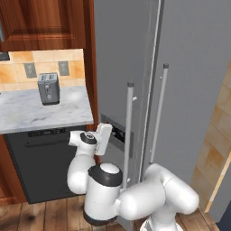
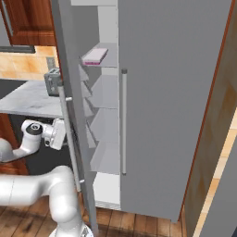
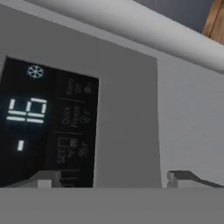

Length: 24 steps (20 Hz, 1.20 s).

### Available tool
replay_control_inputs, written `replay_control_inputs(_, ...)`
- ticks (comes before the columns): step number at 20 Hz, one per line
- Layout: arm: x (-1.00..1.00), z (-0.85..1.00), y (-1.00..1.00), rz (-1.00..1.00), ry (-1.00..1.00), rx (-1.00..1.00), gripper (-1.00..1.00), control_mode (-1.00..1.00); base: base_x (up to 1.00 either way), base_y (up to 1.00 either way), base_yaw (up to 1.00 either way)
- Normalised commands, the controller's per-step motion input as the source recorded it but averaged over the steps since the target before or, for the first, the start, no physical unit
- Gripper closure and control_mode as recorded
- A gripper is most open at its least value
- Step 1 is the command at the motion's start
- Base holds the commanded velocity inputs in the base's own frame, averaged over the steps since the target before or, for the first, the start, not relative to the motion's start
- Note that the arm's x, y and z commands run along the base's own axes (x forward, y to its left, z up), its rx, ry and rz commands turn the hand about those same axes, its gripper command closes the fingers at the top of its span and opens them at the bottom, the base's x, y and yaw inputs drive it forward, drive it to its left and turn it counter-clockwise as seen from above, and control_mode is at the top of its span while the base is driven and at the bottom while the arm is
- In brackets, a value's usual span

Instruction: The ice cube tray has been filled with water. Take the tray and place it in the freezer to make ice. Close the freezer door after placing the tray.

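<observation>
The pale pink ice cube tray [image 2: 95,56] lies flat on an upper shelf inside the freezer [image 2: 105,99]. The freezer door [image 2: 65,41] stands ajar, its pale shelf bins facing the compartment. My gripper [image 2: 65,134] is on the door's outer side, low down and close against the door [image 1: 117,67], at the dark dispenser panel [image 1: 118,134]. In the hand view the panel [image 3: 48,127] with its lit display is very near. The gripper [image 3: 116,179] is open, with wide-set fingertips [image 3: 43,179] holding nothing. From the left the hand [image 1: 104,137] meets the door beside its silver bar handle [image 1: 129,131].
A grey toaster [image 1: 48,88] stands on the marble counter [image 1: 27,113] left of the refrigerator, above the black dishwasher front [image 1: 45,167]. The right-hand grey door [image 2: 171,92] is closed. A wooden side panel [image 2: 213,139] borders the refrigerator on the right.
</observation>
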Motion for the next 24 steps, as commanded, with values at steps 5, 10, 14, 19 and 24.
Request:
replay_control_inputs(5, -0.07, 0.0, -0.9, 0.02, 0.0, 0.07, -1.0, -1.0, 0.0, 0.0, 0.0)
replay_control_inputs(10, 0.06, 0.0, -0.87, 0.16, 0.0, 0.09, -1.0, -1.0, 0.0, 0.0, 0.0)
replay_control_inputs(14, 0.4, 0.0, -0.74, 0.35, 0.0, 0.07, -1.0, -1.0, 0.0, 0.0, 0.0)
replay_control_inputs(19, 0.68, 0.0, -0.78, 0.53, 0.0, 0.04, -1.0, -1.0, 0.0, 0.0, 0.0)
replay_control_inputs(24, 0.95, 0.0, -0.83, 0.62, 0.0, 0.04, -1.0, -1.0, 0.0, 0.0, 0.0)
